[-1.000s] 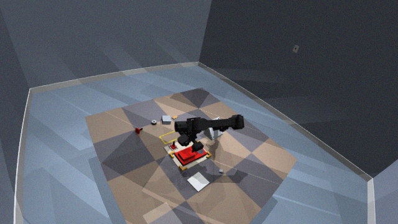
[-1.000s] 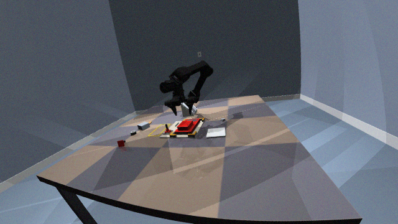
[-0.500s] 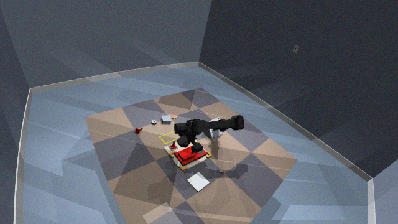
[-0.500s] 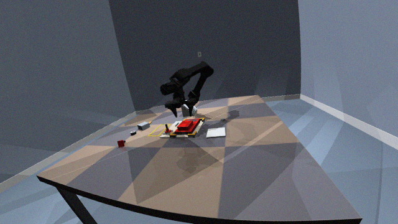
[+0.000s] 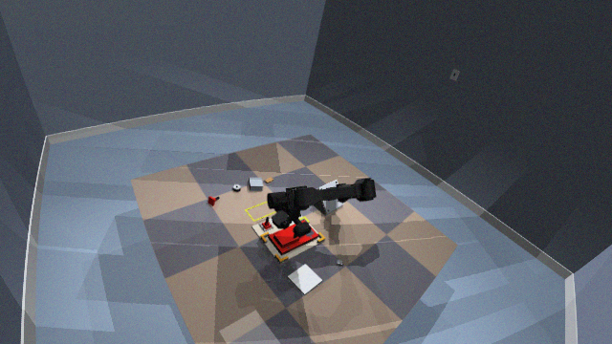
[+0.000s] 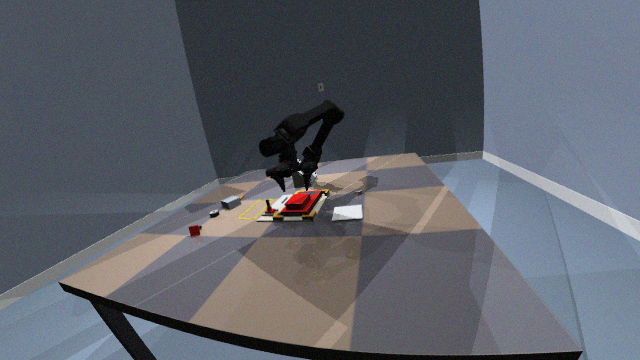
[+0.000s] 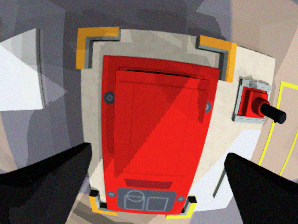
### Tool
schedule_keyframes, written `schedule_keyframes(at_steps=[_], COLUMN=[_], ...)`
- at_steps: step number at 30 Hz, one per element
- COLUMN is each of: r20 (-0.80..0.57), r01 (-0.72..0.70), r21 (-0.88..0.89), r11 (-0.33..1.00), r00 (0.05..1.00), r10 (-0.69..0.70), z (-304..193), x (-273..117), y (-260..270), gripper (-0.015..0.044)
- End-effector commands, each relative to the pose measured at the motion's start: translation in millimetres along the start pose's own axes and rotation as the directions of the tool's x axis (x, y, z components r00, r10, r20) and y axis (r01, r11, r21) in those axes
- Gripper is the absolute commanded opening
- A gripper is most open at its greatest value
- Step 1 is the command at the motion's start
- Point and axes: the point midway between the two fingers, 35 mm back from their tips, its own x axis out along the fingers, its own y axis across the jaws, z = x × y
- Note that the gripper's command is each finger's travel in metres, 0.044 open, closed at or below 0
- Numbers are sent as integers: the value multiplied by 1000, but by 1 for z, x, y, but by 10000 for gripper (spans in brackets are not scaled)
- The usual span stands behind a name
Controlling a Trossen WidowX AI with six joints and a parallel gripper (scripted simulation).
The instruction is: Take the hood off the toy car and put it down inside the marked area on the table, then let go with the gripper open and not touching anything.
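The toy car is a flat red body on a cream board between corner brackets. Its hood appears to be the raised red block on top, seated on the body. My gripper is open and empty above the car, with one finger towards each long side in the wrist view. The fingertips look a little higher than the hood. The marked area is a yellow outline on the table beside the board, partly hidden by the arm in the top view.
A red base with a black lever stands between the car and the outline. A white plate lies on the other side. A grey block and a red piece lie beyond the outline.
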Motion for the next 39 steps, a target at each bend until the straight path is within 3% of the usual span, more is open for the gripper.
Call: schedule_keyframes(at_steps=[1,39], r20=[-2,-2], r01=[-5,-8], r21=[5,5], r11=[1000,1000], r00=[1000,1000], r10=[5,8], z=[-1,-1], x=[5,32], y=[0,1], gripper=[440,440])
